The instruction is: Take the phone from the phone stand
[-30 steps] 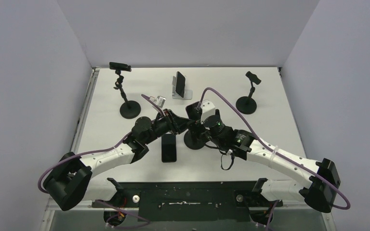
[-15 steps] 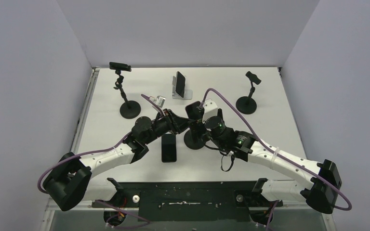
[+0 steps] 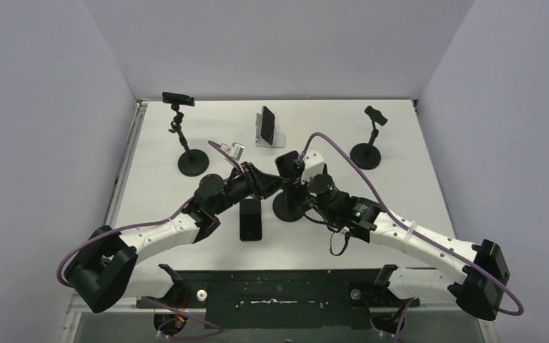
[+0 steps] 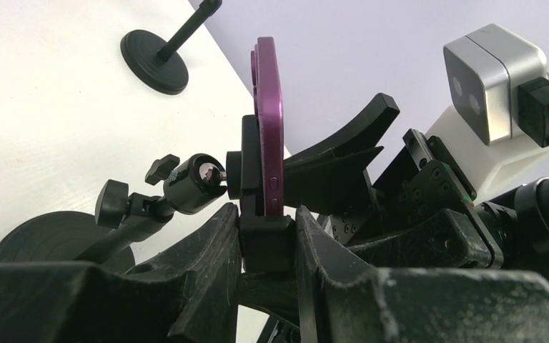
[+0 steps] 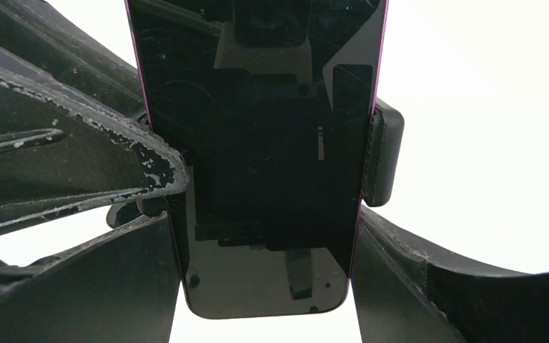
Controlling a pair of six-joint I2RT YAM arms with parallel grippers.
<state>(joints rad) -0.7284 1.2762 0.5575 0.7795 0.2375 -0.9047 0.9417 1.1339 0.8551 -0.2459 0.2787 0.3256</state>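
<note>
Where the two arms meet at the middle of the tabletop (image 3: pixel 157 179), I log one purple phone (image 4: pixel 268 107), seated in the clamp of a black phone stand (image 4: pixel 249 168).

Long axis: near upright, running 12 to 6 o'clock in the left wrist view, where it shows edge-on. Screen: turned toward the right wrist camera, short bottom edge lowest.

Left jaws: closed on the stand's lower clamp block, one finger (image 4: pixel 207 257) on each side. Right jaws: closed onto the phone's two long edges, with no gap that I can see on either side.

Counts, from the top view:
- Stands, four: the phone stand in hand; a tall black stand (image 3: pixel 192 163) at 10 o'clock; a silver stand (image 3: pixel 275 139) at 12 o'clock; a short black stand (image 3: pixel 365 155) at 2 o'clock.
- Phones, four: the purple phone; a flat phone (image 3: pixel 251 219) lying just beside the held stand's base, at 8 o'clock of it; a leaning phone (image 3: pixel 266 123) on the silver stand; a crosswise phone (image 3: pixel 177 98) atop the tall black stand.
- Arms, two.
</note>
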